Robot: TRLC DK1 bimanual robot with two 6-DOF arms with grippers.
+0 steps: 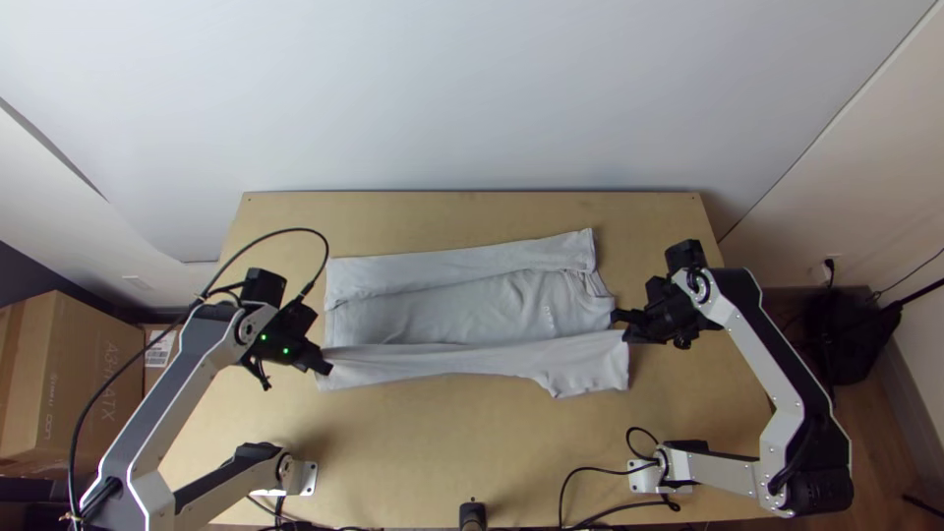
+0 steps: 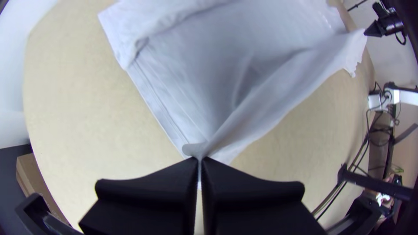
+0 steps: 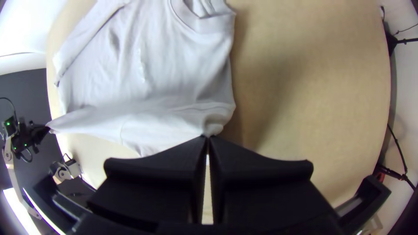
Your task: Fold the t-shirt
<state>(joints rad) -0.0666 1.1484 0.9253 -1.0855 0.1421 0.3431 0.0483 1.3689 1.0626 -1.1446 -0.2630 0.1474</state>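
table (image 1: 472, 438) below, t-shirt (image 1: 462, 307) pinched in each end effector (image 1: 326, 368).

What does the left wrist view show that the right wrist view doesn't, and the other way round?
Left wrist view: the stitched hem close up, a cardboard box and the right arm's base.
Right wrist view: the neckline and the left arm's base.
Both: the wooden table and the t-shirt, its near strip pinched between the left gripper and right gripper.
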